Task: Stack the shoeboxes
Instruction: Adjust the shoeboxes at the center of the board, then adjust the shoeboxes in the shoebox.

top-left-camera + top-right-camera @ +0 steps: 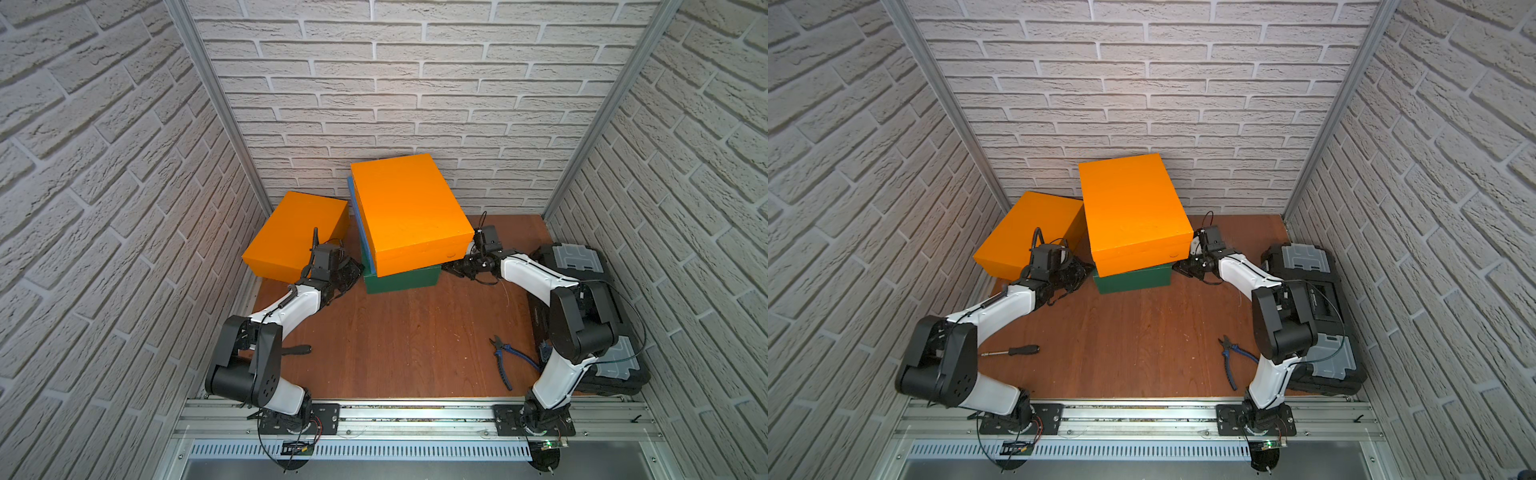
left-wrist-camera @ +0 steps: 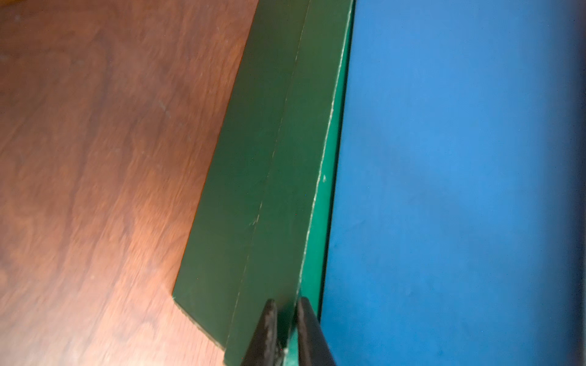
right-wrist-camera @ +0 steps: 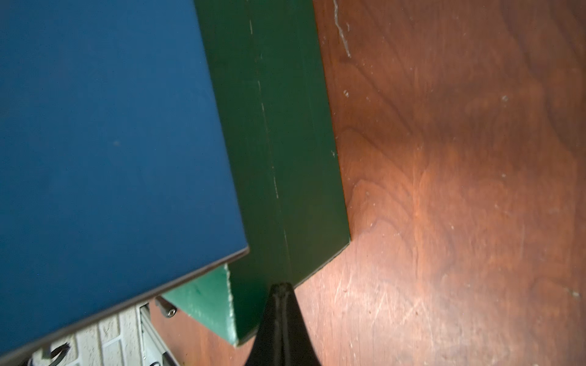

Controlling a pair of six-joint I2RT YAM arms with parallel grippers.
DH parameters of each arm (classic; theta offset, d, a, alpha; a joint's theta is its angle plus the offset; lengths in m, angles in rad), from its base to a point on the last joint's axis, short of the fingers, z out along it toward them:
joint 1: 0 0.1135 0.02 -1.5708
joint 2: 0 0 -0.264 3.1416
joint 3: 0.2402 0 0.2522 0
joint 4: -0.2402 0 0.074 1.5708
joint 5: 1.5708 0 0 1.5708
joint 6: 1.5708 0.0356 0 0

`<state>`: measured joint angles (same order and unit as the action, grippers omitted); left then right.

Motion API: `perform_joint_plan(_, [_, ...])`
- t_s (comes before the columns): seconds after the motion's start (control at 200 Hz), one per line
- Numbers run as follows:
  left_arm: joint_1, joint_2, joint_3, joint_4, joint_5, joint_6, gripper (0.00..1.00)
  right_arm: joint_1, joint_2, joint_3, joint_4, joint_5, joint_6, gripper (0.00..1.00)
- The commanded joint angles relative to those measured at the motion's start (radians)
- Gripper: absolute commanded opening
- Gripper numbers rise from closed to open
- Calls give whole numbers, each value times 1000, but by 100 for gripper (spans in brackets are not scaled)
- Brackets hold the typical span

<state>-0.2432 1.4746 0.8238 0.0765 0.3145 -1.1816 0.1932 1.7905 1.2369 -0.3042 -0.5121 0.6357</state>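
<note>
Three shoeboxes stand stacked at the back middle: a green one point(image 1: 403, 280) at the bottom, a blue one point(image 1: 356, 210) on it, and an orange one point(image 1: 409, 212) askew on top. A second orange shoebox point(image 1: 297, 232) sits alone to the left. My left gripper point(image 2: 287, 320) is at the green shoebox's point(image 2: 263, 190) left front corner, slightly open by the lid rim under the blue shoebox point(image 2: 444, 190). My right gripper point(image 3: 281, 286) is shut and empty, its tip against the green shoebox's point(image 3: 285, 158) right side near the corner.
Black tool cases with grey lids point(image 1: 582, 262) lie along the right wall behind the right arm. Blue-handled pliers point(image 1: 505, 357) lie front right on the wooden table point(image 1: 415, 340), and a screwdriver point(image 1: 1017, 351) front left. Brick walls close in three sides.
</note>
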Motion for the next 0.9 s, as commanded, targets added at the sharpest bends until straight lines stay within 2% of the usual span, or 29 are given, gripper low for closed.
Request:
perform_joint_plan(0.0, [54,-9,-36,-157,54,4,15,-47,-40,5,-48,-30,-39,5])
perform_joint_plan(0.16, [120,10,87,-210,69,52,16,-93,-28,125,-102,20,-59,5])
perform_joint_plan(0.355, [114,121,284,-254,117,91,16,-89,51,298,-118,37,-48,5])
perform_joint_plan(0.53, [98,184,338,-244,124,84,17,-32,99,381,-165,64,-82,5])
perform_joint_plan(0.895, [61,222,364,-222,155,74,17,24,51,309,-161,63,-87,6])
